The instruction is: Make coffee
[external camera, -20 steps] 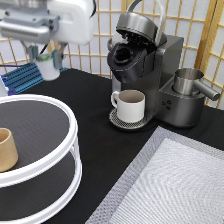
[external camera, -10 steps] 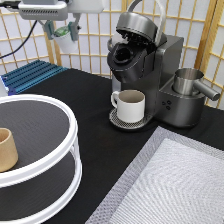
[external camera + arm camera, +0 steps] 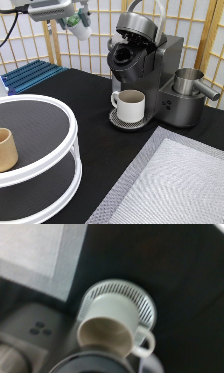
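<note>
My gripper point(image 3: 76, 21) hangs high at the exterior view's top left, shut on the coffee point(image 3: 80, 29), a small white pod with a green top. It is to the left of and above the dark coffee machine point(image 3: 165, 75), and apart from it. The machine's lid point(image 3: 137, 21) stands raised over the open pod chamber point(image 3: 122, 55). A cream-white handled mug point(image 3: 131, 105) stands on the round drip tray point(image 3: 120, 121) under the spout. The wrist view looks down on the mug point(image 3: 112, 323), its grated tray point(image 3: 140, 298) and the machine's body point(image 3: 35, 330).
A white two-tier round stand point(image 3: 70, 145) fills the exterior view's left, with a tan handleless cup point(image 3: 6, 150) on its upper shelf. A blue rack point(image 3: 30, 75) lies at the back left, a metal pitcher point(image 3: 189, 82) on the machine's right, a grey mat point(image 3: 170, 185) at the bottom right.
The gripper has carried the pod up and then rightward along the exterior view's top, closer to the machine. Mug, machine and stand have not moved.
</note>
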Motion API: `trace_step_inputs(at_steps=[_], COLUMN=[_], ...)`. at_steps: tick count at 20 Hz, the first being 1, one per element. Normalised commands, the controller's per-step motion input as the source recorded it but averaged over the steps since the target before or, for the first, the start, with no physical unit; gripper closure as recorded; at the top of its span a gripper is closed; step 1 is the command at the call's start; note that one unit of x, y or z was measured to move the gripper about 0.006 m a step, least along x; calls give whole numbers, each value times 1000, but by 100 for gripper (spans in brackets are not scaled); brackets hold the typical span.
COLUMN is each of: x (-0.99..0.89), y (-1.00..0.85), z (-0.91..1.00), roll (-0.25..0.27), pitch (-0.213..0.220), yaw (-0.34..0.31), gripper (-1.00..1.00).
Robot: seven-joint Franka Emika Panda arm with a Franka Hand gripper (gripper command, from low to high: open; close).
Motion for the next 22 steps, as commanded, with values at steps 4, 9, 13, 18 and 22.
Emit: trace_step_inputs(at_steps=[4,9,13,18,22], x=[574,474,411,452,686], y=[373,391,455,421,181], z=[239,23,156,261,240], roll=[132,57,42,18,11], pitch=[135,191,189,158,145], yaw=[-28,-91,-96,-91,-78], gripper=[100,100,100,100,100])
